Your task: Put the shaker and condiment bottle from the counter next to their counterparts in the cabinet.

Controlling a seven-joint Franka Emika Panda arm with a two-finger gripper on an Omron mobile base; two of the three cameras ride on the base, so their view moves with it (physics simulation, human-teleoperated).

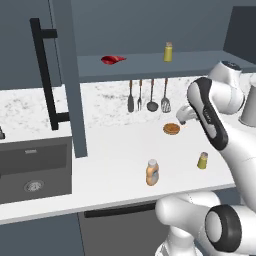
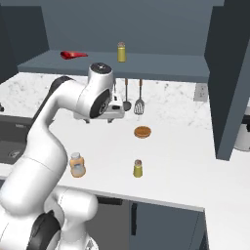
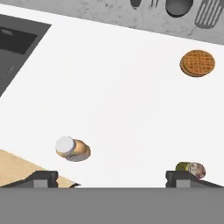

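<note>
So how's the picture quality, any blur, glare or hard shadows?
Left base view: flat even light, soft focus, faint shadow under the bottle. Right base view: same, no glare on the counter. Hand view: sharp enough, a small shadow beside the bottle.

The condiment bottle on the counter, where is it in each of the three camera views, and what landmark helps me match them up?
Left base view: the condiment bottle stands low centre, near the counter's front edge.
Right base view: lower left, beside the arm.
Hand view: lower left, seen from above, white cap facing the camera.
Shared landmark: the round waffle, farther back on the counter.
</note>
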